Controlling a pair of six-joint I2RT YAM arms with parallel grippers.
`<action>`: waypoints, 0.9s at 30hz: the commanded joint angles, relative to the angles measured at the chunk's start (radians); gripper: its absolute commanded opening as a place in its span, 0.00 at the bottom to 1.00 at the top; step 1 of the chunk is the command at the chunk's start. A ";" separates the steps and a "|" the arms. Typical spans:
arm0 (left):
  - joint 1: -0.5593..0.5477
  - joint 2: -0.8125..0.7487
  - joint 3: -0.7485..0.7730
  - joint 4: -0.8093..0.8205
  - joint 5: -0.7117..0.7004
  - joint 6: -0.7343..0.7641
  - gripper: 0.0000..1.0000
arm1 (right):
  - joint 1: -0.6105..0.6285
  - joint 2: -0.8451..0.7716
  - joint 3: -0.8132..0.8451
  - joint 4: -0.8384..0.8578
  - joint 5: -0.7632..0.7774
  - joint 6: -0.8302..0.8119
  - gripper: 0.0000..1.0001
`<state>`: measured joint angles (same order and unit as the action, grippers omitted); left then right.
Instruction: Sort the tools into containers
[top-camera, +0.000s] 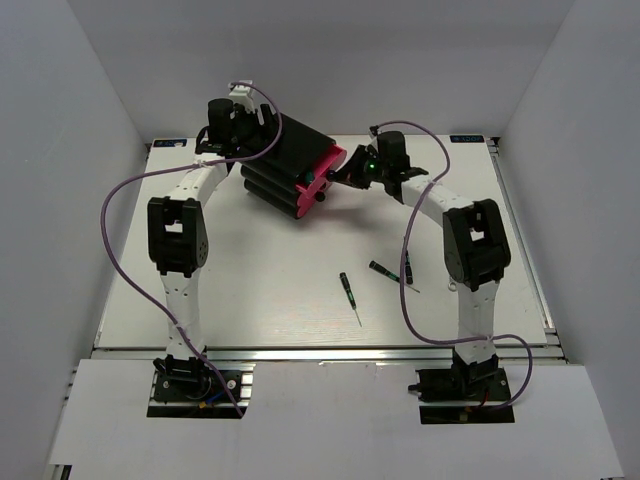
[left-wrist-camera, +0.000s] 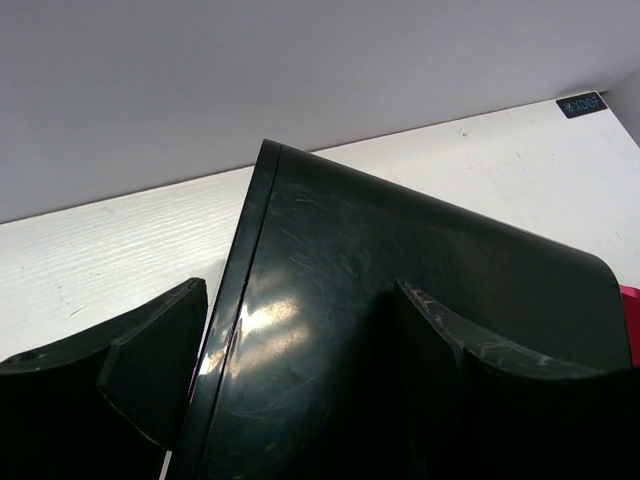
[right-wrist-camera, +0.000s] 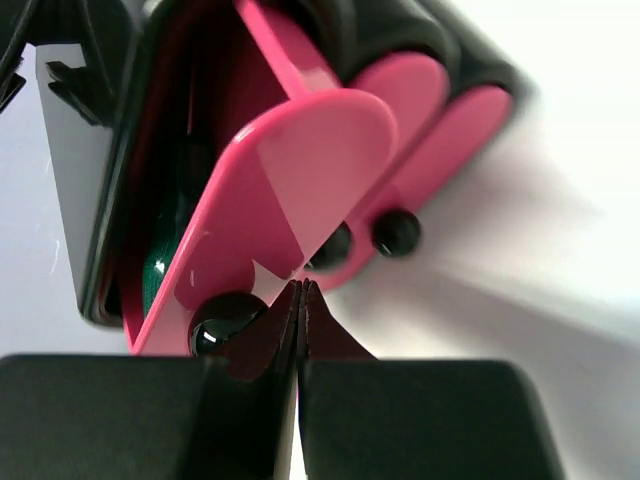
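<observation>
The containers are pink drawers in a rounded black casing (top-camera: 290, 150) that stands turned at the back of the table. My left gripper (top-camera: 245, 128) holds the casing's rear edge; its jaws stand wide, one finger (left-wrist-camera: 150, 370) outside the rim and the other on the black top (left-wrist-camera: 330, 260). My right gripper (top-camera: 336, 176) is shut, its tips (right-wrist-camera: 302, 288) against the front of the pulled-out top drawer (right-wrist-camera: 300, 170), beside its black knob (right-wrist-camera: 225, 322). Something green (right-wrist-camera: 160, 262) lies inside that drawer. Two thin black screwdrivers (top-camera: 349, 296) (top-camera: 386, 270) lie on the table, and a third (top-camera: 408, 272) lies by the cable.
The two lower drawers (right-wrist-camera: 440, 130) are pushed in, and their knobs (right-wrist-camera: 397, 232) show next to my right fingertips. A purple cable (top-camera: 408, 300) hangs from the right arm over the loose screwdrivers. White walls close in the table (top-camera: 260, 290) at the back and sides.
</observation>
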<state>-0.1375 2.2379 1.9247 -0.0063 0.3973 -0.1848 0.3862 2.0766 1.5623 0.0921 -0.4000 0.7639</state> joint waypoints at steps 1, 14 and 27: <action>-0.068 0.014 -0.055 -0.201 0.067 0.008 0.83 | 0.036 0.043 0.088 0.021 0.003 -0.009 0.00; -0.086 0.022 -0.061 -0.204 0.057 -0.007 0.83 | 0.054 0.108 0.182 0.100 -0.031 -0.095 0.04; -0.083 0.043 -0.001 -0.219 0.020 -0.016 0.84 | 0.014 -0.010 -0.004 0.103 -0.091 -0.390 0.52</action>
<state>-0.1745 2.2387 1.9450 -0.0456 0.3832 -0.2035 0.3897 2.1132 1.5585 0.1593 -0.4576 0.4526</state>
